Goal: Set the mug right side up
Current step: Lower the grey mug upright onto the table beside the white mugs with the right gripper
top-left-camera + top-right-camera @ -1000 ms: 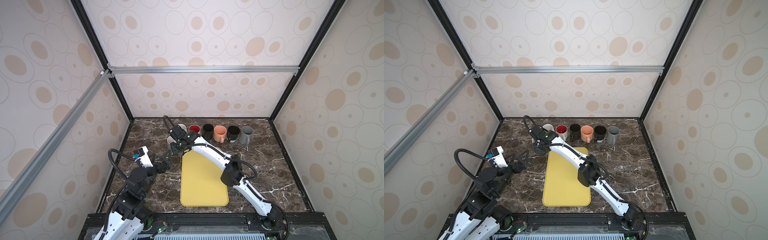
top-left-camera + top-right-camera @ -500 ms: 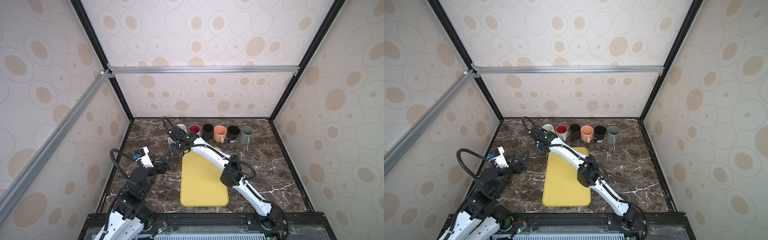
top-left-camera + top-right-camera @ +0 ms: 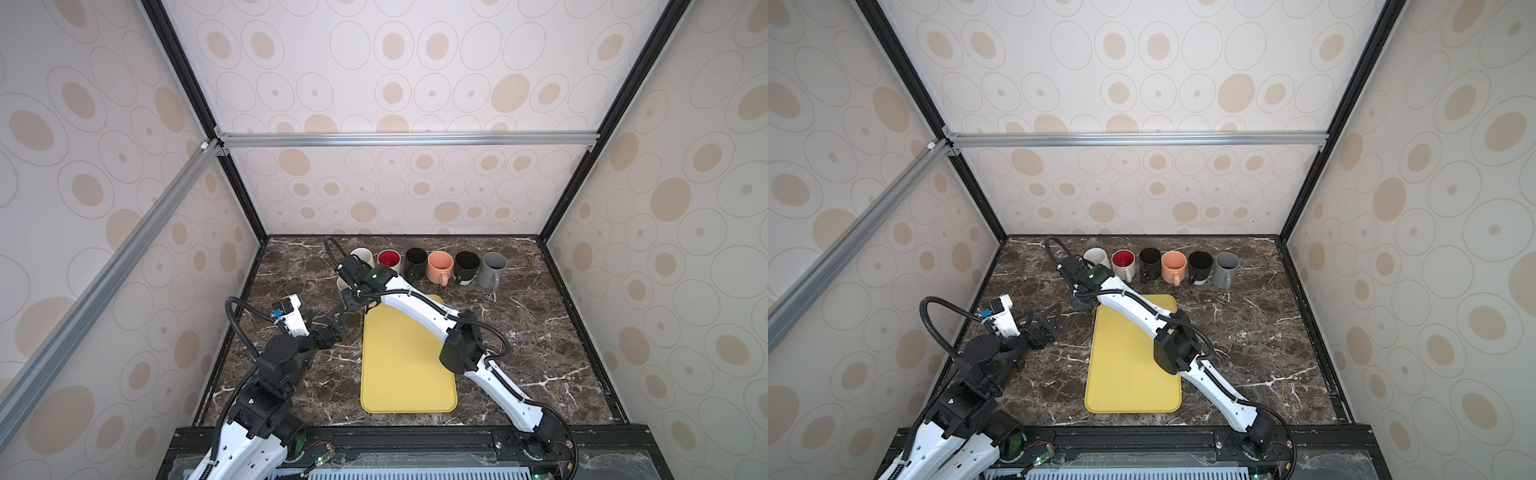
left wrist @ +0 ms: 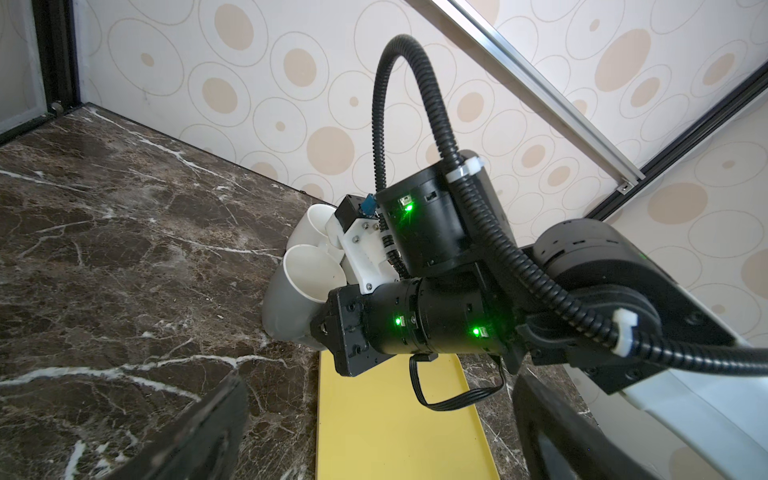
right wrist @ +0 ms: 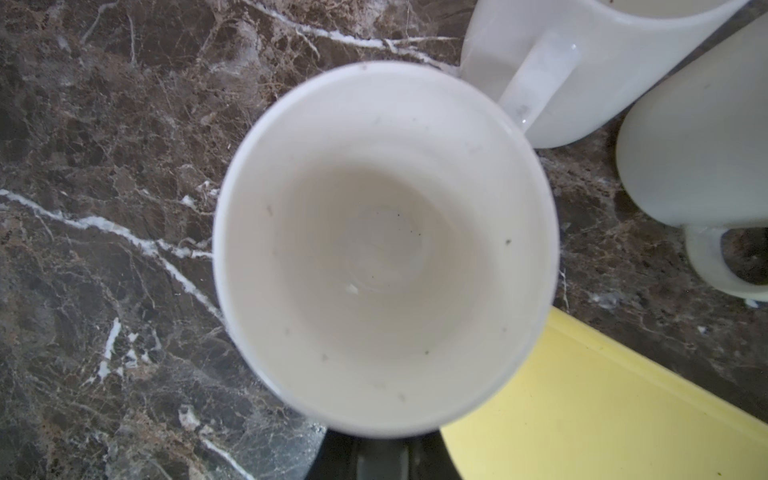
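Right wrist view: the mug [image 5: 386,249] fills most of the picture, its open mouth turned toward the camera and its white inside showing. In the left wrist view I see the same mug [image 4: 291,303] (grey outside) leaning off upright, mouth upward, at the far left corner of the yellow mat [image 4: 395,415]. I cannot tell whether its base touches the tabletop [image 4: 104,249]. The right gripper [image 3: 352,300] is clenched on the mug at its lower side, but the mug body hides the contact itself.

Just beyond it, a white mug [image 5: 582,62] and a cream mug [image 5: 698,158] stand upright. They form the left end of the row of mugs [image 3: 440,264] along the far edge of the tabletop.

The left gripper [image 3: 1047,322] hovers toward the left edge, jaws released and spread wide, apart from the mug.
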